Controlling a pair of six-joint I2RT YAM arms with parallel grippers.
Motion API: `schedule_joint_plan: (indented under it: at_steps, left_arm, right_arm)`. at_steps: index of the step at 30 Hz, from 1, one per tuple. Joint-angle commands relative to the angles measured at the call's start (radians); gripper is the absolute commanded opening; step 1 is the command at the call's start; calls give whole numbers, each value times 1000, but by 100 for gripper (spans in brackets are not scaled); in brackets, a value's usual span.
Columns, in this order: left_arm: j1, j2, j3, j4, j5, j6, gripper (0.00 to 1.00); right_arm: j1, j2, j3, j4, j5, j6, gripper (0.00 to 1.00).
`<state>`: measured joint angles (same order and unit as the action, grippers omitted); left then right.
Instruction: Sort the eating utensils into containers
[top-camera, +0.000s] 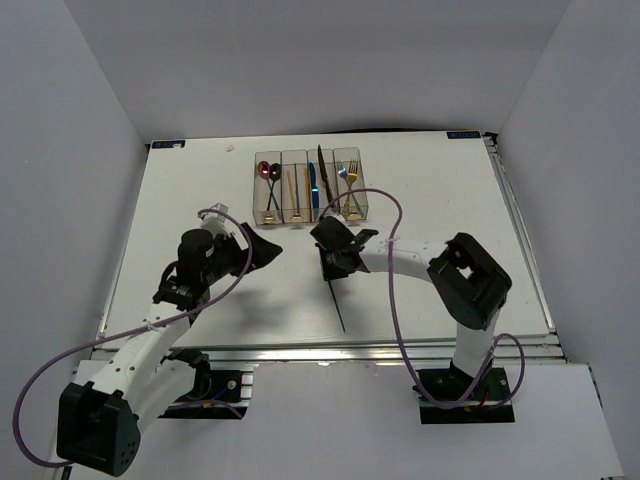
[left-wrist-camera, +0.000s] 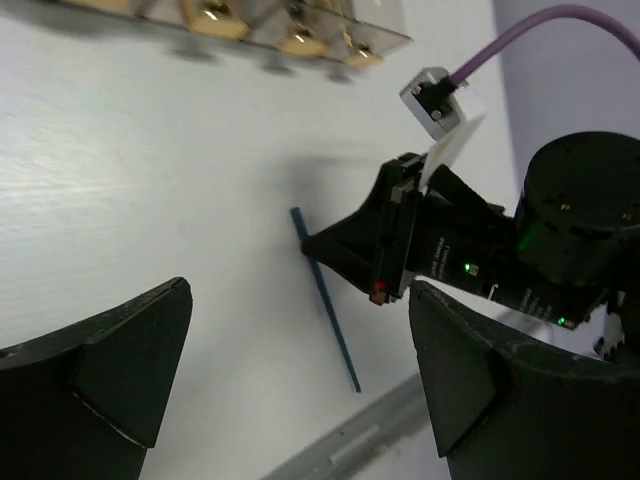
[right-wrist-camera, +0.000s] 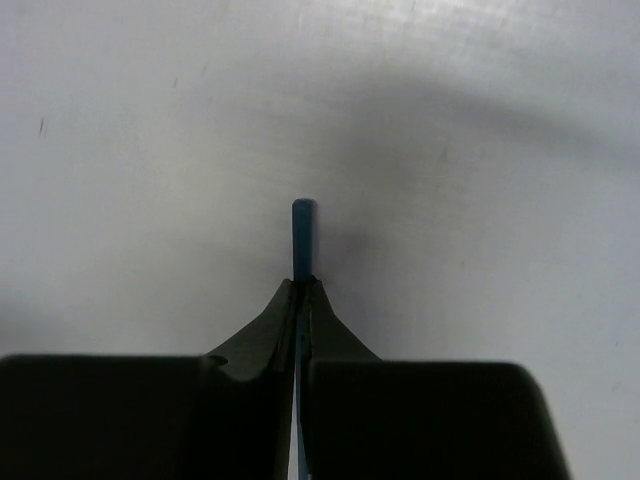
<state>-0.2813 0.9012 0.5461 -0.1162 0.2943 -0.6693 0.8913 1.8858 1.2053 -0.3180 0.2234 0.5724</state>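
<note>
Now, at left, our left gripper (top-camera: 265, 250) hangs wide open, holding nothing. Mid-table, our right gripper (right-wrist-camera: 302, 285) is pinched tight near one end of the slim blue utensil (left-wrist-camera: 338, 335); we'd lift it and hand it to our left gripper.

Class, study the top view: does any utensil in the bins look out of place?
Yes: the black knife lies slanted in the containers, its end poking past their far rim, unlike the blue knife beside it.
</note>
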Motion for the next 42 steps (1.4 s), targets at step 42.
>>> schedule_joint_plan:
  at_steps: [42]
  left_arm:
    - [-484,174,25,682,178,-76,63]
  right_arm:
    - [-17,-863,-276,376,-288,159,0]
